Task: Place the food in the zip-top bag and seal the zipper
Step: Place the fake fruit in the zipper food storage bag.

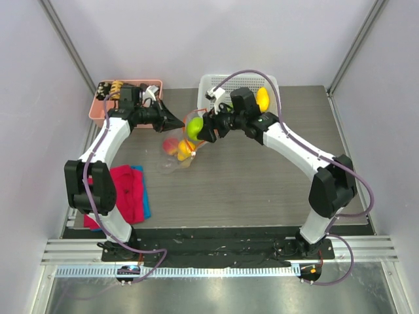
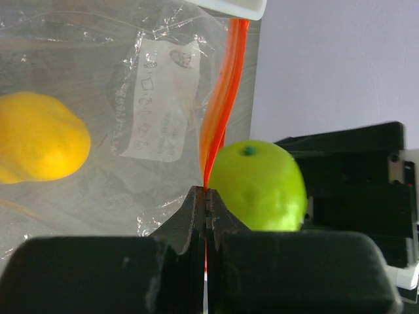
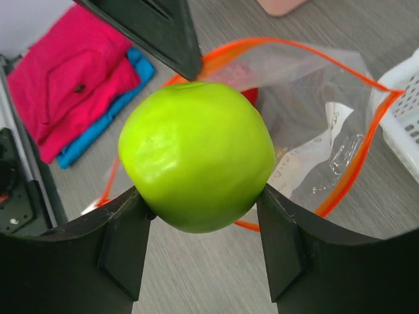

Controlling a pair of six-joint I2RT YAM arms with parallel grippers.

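surface (image 1: 262, 176), 11 o'clock of centre: zip-top bag (image 1: 178, 152), mouth lifted. left claw (image 2: 207, 196) clenched on zipper (image 2: 226, 85) at bag's 12 o'clock; right claw (image 3: 203, 196) grasps green apple (image 3: 196, 150) at its 1 o'clock. risk: one-sided hold leaves mouth slack; apple may clip zipper, roll away.

Robot lab cell: white panel walls (image 1: 196, 39), aluminium base rail (image 1: 366, 250).

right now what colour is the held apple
Bright green apple; the right wrist view shows it best.
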